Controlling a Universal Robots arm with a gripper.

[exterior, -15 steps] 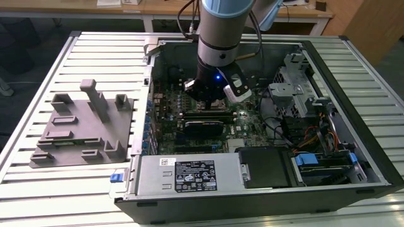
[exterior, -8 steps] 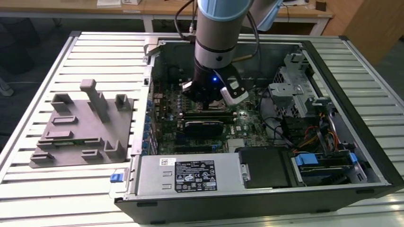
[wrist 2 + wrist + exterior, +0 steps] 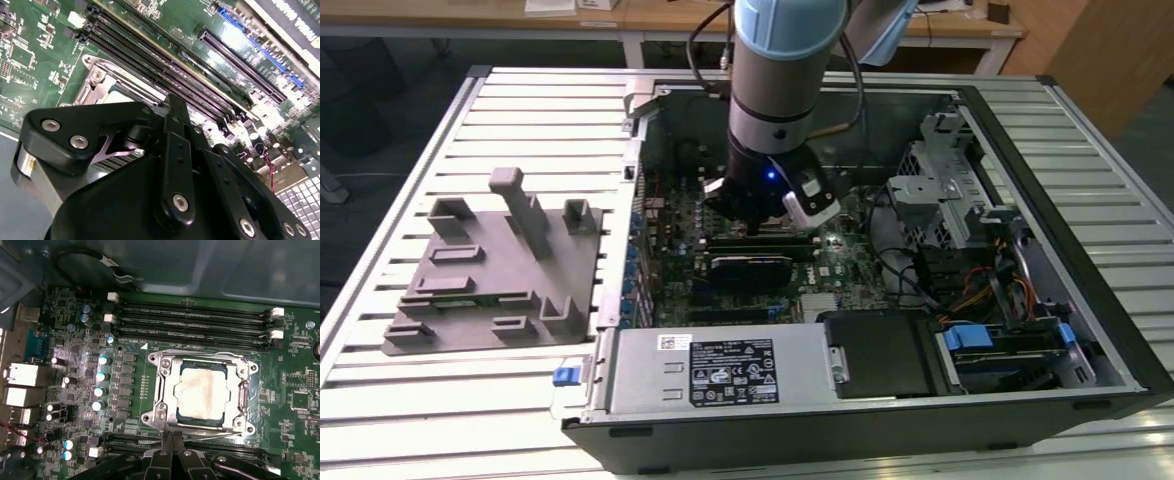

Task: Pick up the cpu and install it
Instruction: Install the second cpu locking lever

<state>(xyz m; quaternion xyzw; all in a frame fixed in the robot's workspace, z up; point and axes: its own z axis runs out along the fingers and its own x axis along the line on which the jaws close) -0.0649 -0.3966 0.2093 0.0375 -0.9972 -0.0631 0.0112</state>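
The cpu (image 3: pixel 202 392), a pale silver square with a brownish smear on top, lies flat inside the dark socket's metal frame (image 3: pixel 162 390) on the green motherboard. In the first wrist view my gripper (image 3: pixel 172 439) hangs just beyond the socket's edge, its two black fingers pressed together with nothing between them. A corner of the socket frame (image 3: pixel 97 75) shows past the black finger linkage (image 3: pixel 175 150) in the second wrist view. In the exterior view the gripper (image 3: pixel 765 222) reaches down into the open computer case over the board's middle.
The grey plastic fixture (image 3: pixel 494 270) with upright blocks sits on the slatted table at the exterior view's left. Inside the case (image 3: pixel 1067 250) are a power supply (image 3: pixel 720 365), a drive cage (image 3: pixel 947 180), loose cables (image 3: pixel 974 290) and long memory slots (image 3: pixel 195 320) beside the socket.
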